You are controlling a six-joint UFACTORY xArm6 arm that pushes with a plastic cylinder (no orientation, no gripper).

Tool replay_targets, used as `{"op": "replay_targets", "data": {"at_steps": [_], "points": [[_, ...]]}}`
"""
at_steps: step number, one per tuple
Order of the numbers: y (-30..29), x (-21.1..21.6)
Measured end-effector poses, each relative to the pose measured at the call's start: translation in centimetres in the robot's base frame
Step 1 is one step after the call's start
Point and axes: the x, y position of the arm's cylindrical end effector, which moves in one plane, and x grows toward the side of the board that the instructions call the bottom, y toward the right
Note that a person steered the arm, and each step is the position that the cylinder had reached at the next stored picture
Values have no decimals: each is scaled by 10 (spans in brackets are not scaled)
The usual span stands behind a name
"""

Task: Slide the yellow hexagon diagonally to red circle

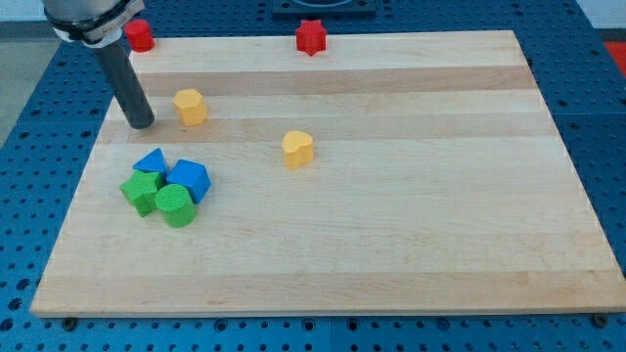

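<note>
Our tip (142, 124) sits just left of the yellow hexagonal block (190, 106) on the wooden counter (411, 225); no claw exists. Pushing off-centre risks missing the red round block (139, 35).

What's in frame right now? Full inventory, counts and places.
board: 1, light wood, fills most of the view
red circle: 1, red, board's top-left corner
red star: 1, red, top edge, near centre
yellow hexagon: 1, yellow, upper left, just right of my tip
yellow heart: 1, yellow, centre-left
blue blocks: 2, blue, left cluster, the other at
green blocks: 2, green, same cluster, the other at
my tip: 1, dark rod, left of the hexagon, small gap
</note>
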Motion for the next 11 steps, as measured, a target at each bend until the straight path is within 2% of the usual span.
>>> {"op": "replay_targets", "data": {"at_steps": [2, 5, 9, 11], "points": [[23, 0], [37, -44], [87, -55], [85, -61]]}}
